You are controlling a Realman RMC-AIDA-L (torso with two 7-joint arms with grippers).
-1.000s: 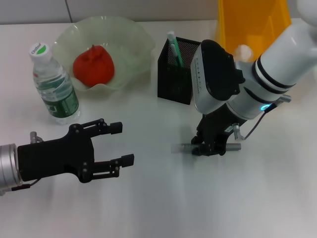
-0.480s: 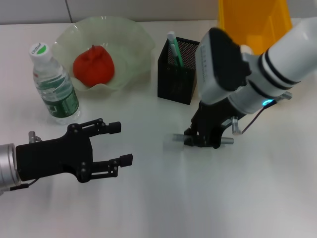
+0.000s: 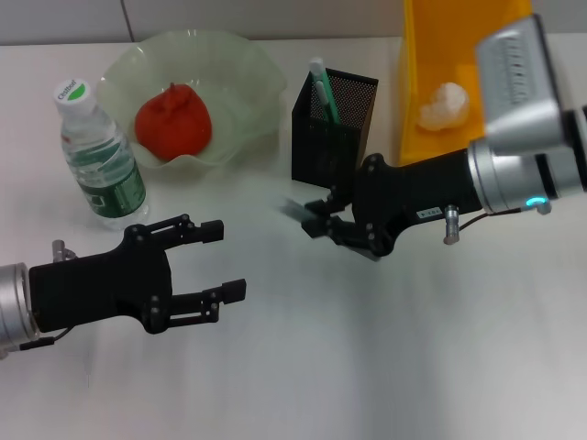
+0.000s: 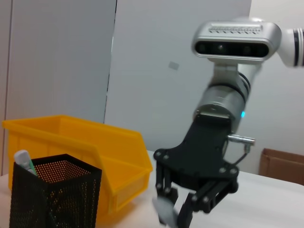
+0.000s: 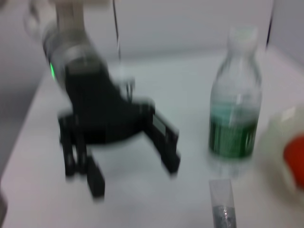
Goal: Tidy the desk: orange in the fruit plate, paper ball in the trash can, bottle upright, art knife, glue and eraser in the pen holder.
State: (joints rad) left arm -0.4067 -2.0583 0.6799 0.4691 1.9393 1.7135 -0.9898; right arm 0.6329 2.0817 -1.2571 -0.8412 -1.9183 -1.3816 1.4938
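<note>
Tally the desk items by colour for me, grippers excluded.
Red-orange: 1, the orange
Pale green: 1, the fruit plate
Yellow: 1, the trash can
Black: 1, the pen holder
Clear: 1, the bottle
White: 1, the paper ball
Green: 1, the stick in the pen holder
Grey: 1, the slim tool in the right gripper
Total: 8

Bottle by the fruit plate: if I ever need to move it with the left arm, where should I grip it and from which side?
Grip the bottle around its green-labelled middle, coming in level from its near side, where the left gripper waits open. It stands upright, its body wider than the cap, so a side grasp probably holds steadier. The fruit plate crowds its far right.
</note>
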